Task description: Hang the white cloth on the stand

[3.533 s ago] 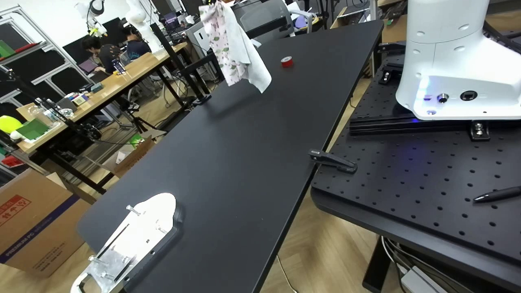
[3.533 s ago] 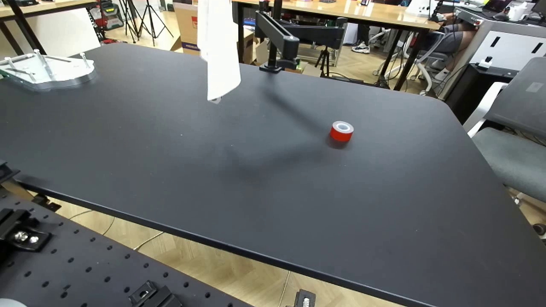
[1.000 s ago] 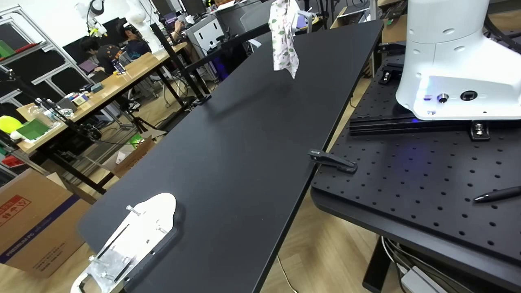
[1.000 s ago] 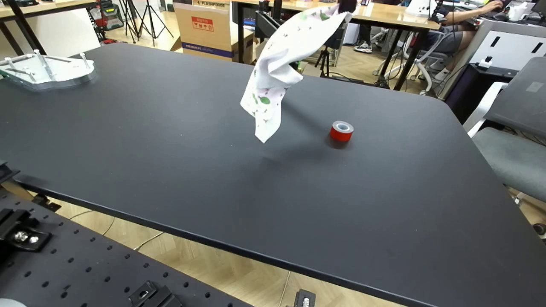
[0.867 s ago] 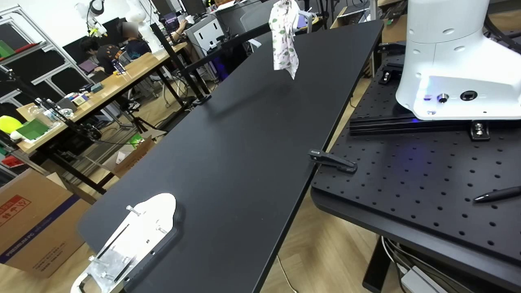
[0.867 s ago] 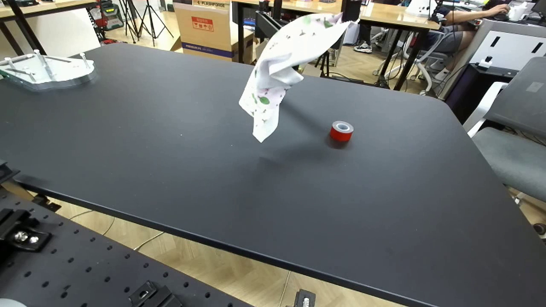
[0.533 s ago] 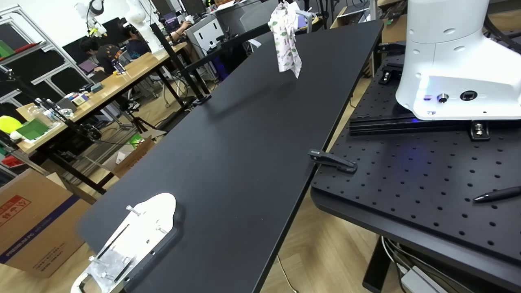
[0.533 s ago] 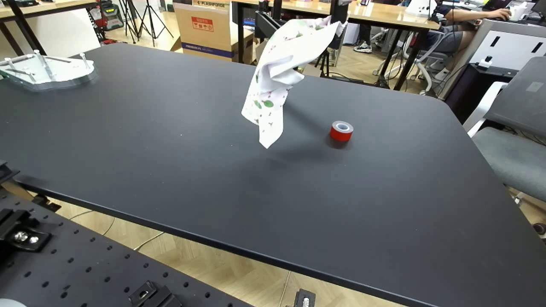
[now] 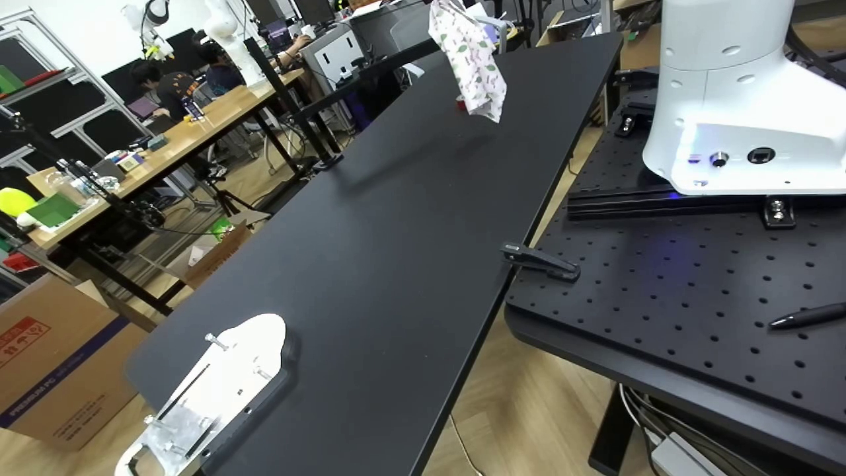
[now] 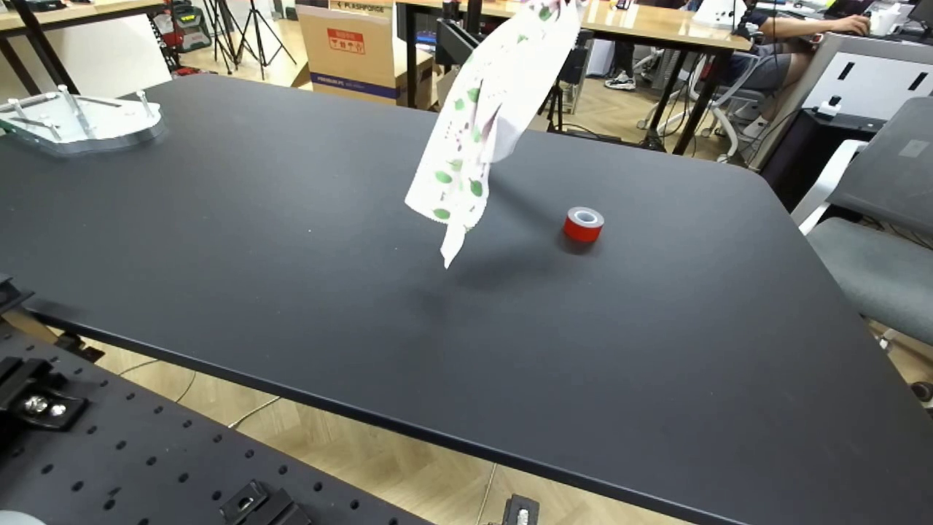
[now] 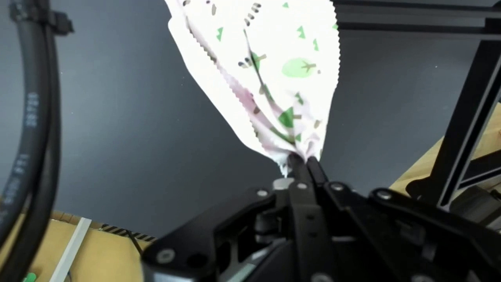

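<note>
The white cloth with green leaf and pink prints hangs slanted in the air in both exterior views (image 9: 470, 63) (image 10: 474, 138). In the wrist view the cloth (image 11: 289, 70) fans out from my gripper (image 11: 305, 161), whose fingers are shut on its bunched end. The gripper is above the frame in the exterior views. The black stand has a post and a side arm (image 9: 363, 74) (image 10: 458, 45). In the wrist view the stand's bars (image 11: 411, 17) run behind the cloth, which hides their end. I cannot tell whether the cloth touches the arm.
A red tape roll (image 10: 583, 227) lies on the black table (image 10: 364, 306); the cloth partly hides it in an exterior view (image 9: 461, 104). A white fixture with pegs (image 9: 231, 370) lies at the table's far end. A black clamp (image 9: 540, 262) sits at the edge. A chair (image 10: 882, 168) stands beside the table.
Over the past seconds the cloth moved from the stand's post side toward the tape end. In the last half second its held end rose, taking the fingers out of view, and its lower end swung.
</note>
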Tool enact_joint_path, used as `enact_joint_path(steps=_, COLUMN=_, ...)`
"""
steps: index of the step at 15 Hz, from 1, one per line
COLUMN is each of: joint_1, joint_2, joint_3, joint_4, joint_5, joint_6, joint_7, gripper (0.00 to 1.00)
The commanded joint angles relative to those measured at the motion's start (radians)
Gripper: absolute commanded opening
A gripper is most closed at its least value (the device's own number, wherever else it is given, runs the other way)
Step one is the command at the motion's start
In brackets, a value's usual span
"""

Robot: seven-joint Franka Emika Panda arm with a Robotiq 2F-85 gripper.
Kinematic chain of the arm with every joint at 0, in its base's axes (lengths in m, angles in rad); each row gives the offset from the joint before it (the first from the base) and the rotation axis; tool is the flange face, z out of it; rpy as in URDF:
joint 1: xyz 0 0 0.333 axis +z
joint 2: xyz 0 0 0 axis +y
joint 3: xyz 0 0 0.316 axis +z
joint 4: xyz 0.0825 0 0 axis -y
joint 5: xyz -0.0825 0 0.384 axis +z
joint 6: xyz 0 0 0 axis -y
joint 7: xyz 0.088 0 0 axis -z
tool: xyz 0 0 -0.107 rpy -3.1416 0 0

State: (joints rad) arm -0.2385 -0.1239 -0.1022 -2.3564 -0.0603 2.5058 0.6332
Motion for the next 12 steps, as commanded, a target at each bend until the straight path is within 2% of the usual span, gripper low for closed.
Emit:
enact_joint_path(steps=1, joint_1=-0.004, joint_2=0.070, joint_3=-0.022, joint_4=0.061, joint_5=-0.003, joint_6=0.014, joint_7=0.046, gripper=0.01)
enact_joint_path(steps=8, joint_1=0.022, joint_2=0.204, joint_3=-0.054, joint_4=0.146, joint_5=0.021, joint_6=0.019, joint_7=0.026, gripper=0.01)
enact_joint_path(steps=9, joint_1=0.028, joint_2=0.218, joint_3=-0.055, joint_4=0.158, joint_5=0.041, joint_6=0.006, joint_7=0.004, gripper=0.28)
enact_joint_path(steps=10, joint_1=0.034, joint_2=0.230, joint_3=-0.055, joint_4=0.166, joint_5=0.049, joint_6=0.004, joint_7=0.000, gripper=0.28)
enact_joint_path(steps=12, joint_1=0.047, joint_2=0.242, joint_3=-0.055, joint_4=0.180, joint_5=0.059, joint_6=-0.001, joint_7=-0.006, gripper=0.41)
